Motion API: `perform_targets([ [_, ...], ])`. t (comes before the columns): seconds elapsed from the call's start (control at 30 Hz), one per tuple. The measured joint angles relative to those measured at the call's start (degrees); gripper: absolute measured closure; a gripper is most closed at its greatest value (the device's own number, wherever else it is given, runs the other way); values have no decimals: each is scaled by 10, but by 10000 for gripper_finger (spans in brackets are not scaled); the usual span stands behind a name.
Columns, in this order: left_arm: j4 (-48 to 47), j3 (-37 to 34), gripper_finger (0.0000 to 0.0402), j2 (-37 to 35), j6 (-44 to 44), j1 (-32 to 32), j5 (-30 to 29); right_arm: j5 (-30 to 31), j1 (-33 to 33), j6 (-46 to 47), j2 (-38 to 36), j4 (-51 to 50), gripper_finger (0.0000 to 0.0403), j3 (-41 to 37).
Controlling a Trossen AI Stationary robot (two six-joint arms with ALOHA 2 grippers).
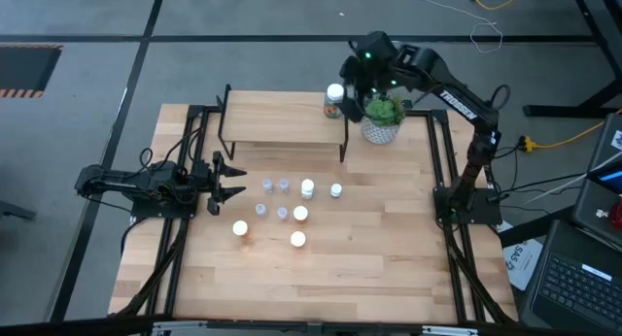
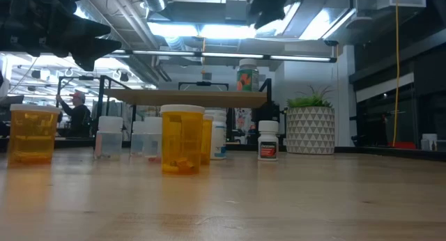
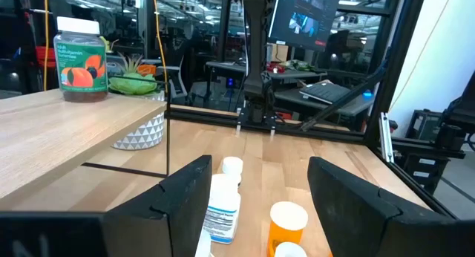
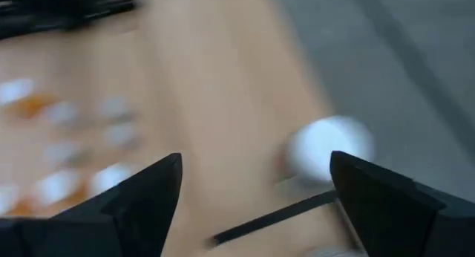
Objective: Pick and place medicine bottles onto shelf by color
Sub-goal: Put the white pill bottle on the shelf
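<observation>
The shelf (image 1: 282,122) stands at the table's far side. A larger dark bottle with a white cap (image 1: 334,98) stands upright on the shelf's right end; it also shows in the low view (image 2: 247,74). My right gripper (image 1: 352,84) is moving fast, open, just above and right of it, touching nothing; its wrist view shows the white cap (image 4: 330,145) below the open fingers. Several small orange (image 1: 297,239) and clear (image 1: 267,185) bottles stand upright on the table in front of the shelf. My left gripper (image 1: 233,181) is open and empty, left of them.
A potted green plant (image 1: 382,117) in a white pot stands right of the shelf, close under the right arm. Black frame rails (image 1: 442,181) run along the table's left and right sides. Bare tabletop (image 1: 321,287) lies toward the near edge.
</observation>
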Motion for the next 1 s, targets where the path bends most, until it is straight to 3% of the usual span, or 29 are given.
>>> perform_targets([
  [0.1, 0, 0, 182, 0, 0, 0, 0, -69, 31, 10, 0, -51, 59, 4],
  [0.2, 0, 0, 182, 0, 0, 0, 0, -79, 68, 17, 0, -77, 59, -12],
  [0.6, -1, 0, 182, 0, 0, 0, 0, 53, 219, 146, 1, -34, 59, -144],
  [0.73, -3, 0, 182, 0, 0, 0, 0, 100, 262, 183, 1, -56, 59, -183],
  [0.83, -3, 0, 182, 0, 0, 0, 0, 145, 285, 250, 1, -126, 59, -216],
  [1.0, -3, 0, 182, 0, 0, 0, 0, 149, 325, 328, -15, -183, 59, -284],
])
